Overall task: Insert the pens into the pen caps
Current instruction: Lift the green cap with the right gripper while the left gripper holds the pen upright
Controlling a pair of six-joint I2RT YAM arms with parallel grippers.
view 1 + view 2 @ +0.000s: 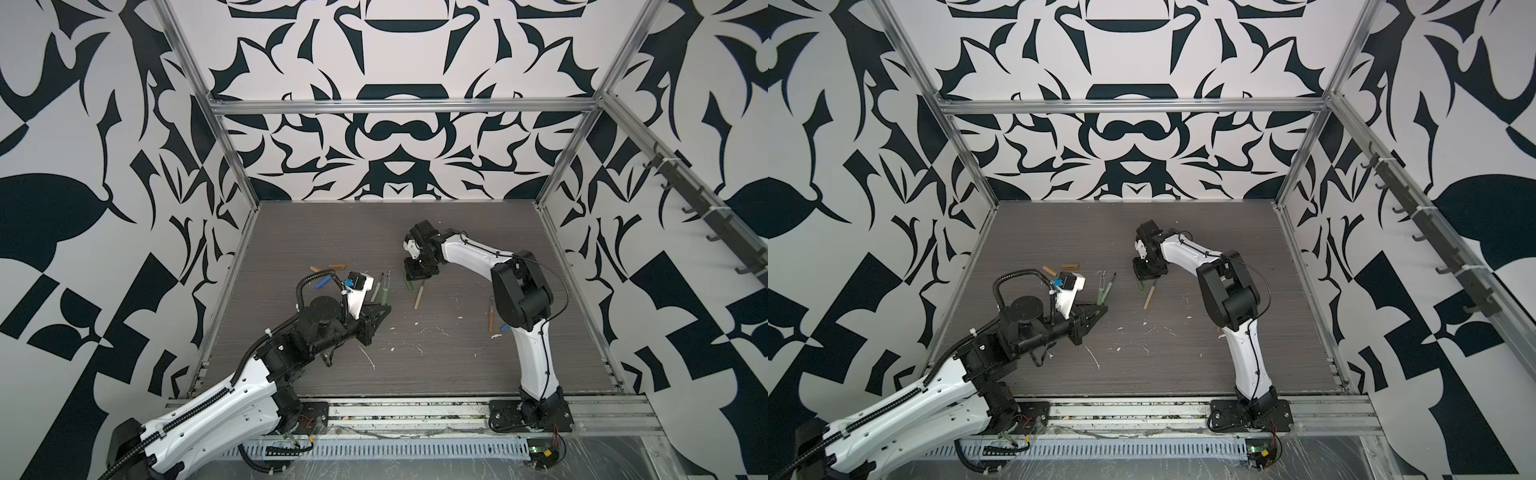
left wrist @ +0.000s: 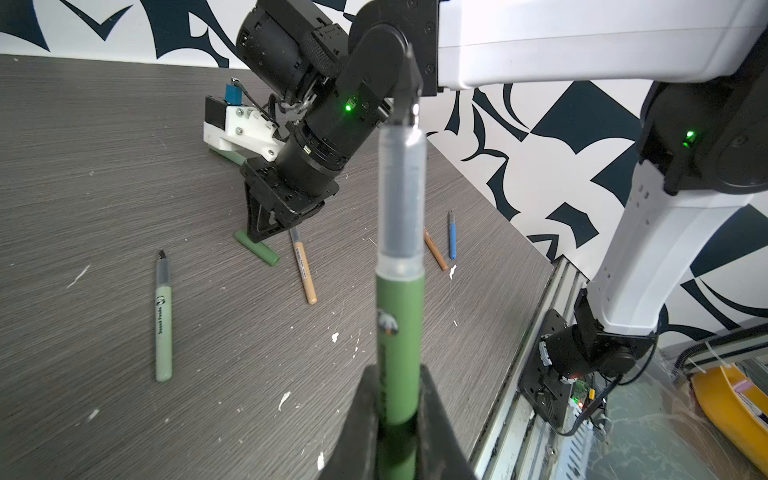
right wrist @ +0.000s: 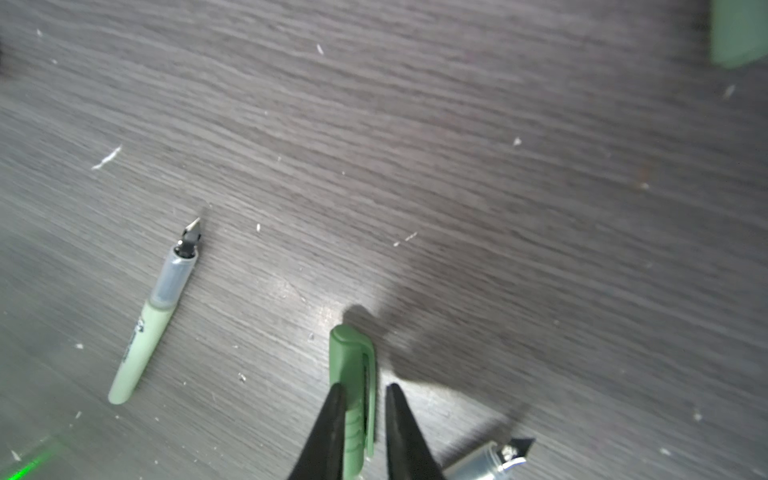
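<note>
Now, left gripper (image 2: 395, 390): clamped on dark green pen (image 2: 400, 316), pointed outward for capping.
Right gripper (image 3: 365, 386): narrow astride green cap (image 3: 351, 357) on table (image 3: 498, 166); grip cannot be confirmed.

Both top views: mounted high over the front rail and pitched down at the table (image 1: 332, 232), with the far wall at 12 o'clock and the arm bases at 7 and 5. They are wide, distant and near-identical, covering the whole cell. The left wrist cam sits close behind the left gripper (image 2: 399, 374). It looks along the held dark green pen (image 2: 400, 316), about 2 o'clock, toward the right arm (image 2: 316, 137). The right wrist cam is very near the tabletop, looking down past the right gripper (image 3: 365, 388) at the green cap (image 3: 351, 353). Both wrist views show the pale green pen (image 2: 163, 328).
</note>
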